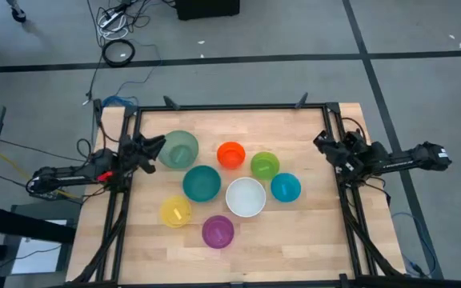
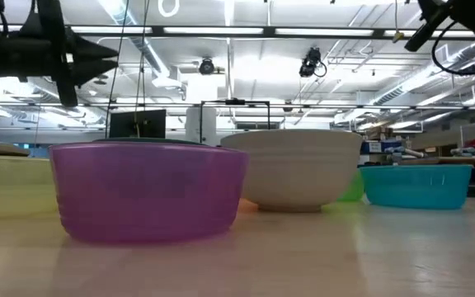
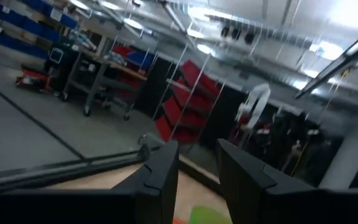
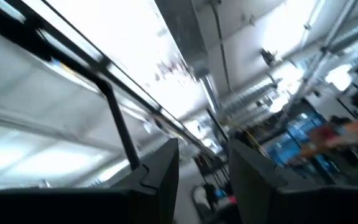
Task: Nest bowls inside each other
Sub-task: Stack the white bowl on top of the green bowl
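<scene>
bowls: eight, all sitting loose on the table, none nested yet; clustered mid-table, some rims touching or nearly so.
layout: sage bowl far-left by the left gripper; orange bowl and lime bowl along the far row; teal bowl, white bowl, blue bowl in the middle; yellow bowl and purple bowl nearest the front edge.
left gripper: hovering just beside the sage bowl's rim, fingers parted w/ a clear gap, holding nothing.
right gripper: waiting at the right side, well apart from the bowls, fingers parted, empty.
handling: prob. light thin plastic, stiff enough but rims likely flexing a bit under a pinch; smooth walls looking slippery; not fragile.
grip spot: rim wall, one finger inside and one outside; pinching across a whole bowl looks too wide for these jaws.
pointing: all sitting upright, mouths facing up.
long axis: round, so none in plan; symmetry axis is running vertical, any approach angle around the rim is working equally.
size order: sage, white and teal looking biggest; orange, lime, blue, yellow, purple smaller, too close to rank.
</scene>
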`<state>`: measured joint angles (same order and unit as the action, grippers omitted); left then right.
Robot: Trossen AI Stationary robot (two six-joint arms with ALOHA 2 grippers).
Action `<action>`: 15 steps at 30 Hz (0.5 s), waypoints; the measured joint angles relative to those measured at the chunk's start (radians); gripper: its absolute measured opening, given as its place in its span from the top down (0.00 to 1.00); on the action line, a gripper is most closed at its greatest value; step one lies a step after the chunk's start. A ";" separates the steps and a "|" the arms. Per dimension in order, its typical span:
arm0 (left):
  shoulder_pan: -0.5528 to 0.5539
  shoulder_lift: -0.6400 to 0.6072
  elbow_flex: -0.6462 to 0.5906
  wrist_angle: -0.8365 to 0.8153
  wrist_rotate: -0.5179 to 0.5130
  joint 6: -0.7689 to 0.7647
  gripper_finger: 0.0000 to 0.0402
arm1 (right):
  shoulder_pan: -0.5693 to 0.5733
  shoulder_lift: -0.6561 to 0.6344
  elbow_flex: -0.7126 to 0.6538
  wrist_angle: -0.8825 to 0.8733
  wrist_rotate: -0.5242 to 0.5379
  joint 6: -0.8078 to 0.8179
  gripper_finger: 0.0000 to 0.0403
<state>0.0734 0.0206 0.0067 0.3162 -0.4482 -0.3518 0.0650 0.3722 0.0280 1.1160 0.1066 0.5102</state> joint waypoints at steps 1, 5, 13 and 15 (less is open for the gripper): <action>0.000 0.000 0.000 0.017 0.000 0.000 0.71 | 0.000 0.000 0.001 0.004 -0.001 -0.002 0.68; 0.000 0.000 0.000 0.038 0.000 -0.001 0.71 | 0.000 0.001 0.001 0.000 -0.001 -0.009 0.68; -0.001 0.000 0.000 0.038 0.008 -0.119 0.71 | 0.000 0.001 0.002 -0.006 -0.057 -0.014 0.68; -0.001 0.000 0.000 0.037 0.042 -0.129 0.71 | 0.000 0.001 0.002 -0.006 -0.070 -0.002 0.68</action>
<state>0.0727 0.0208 0.0067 0.3535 -0.4058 -0.4809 0.0654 0.3729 0.0299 1.1099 0.0367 0.5079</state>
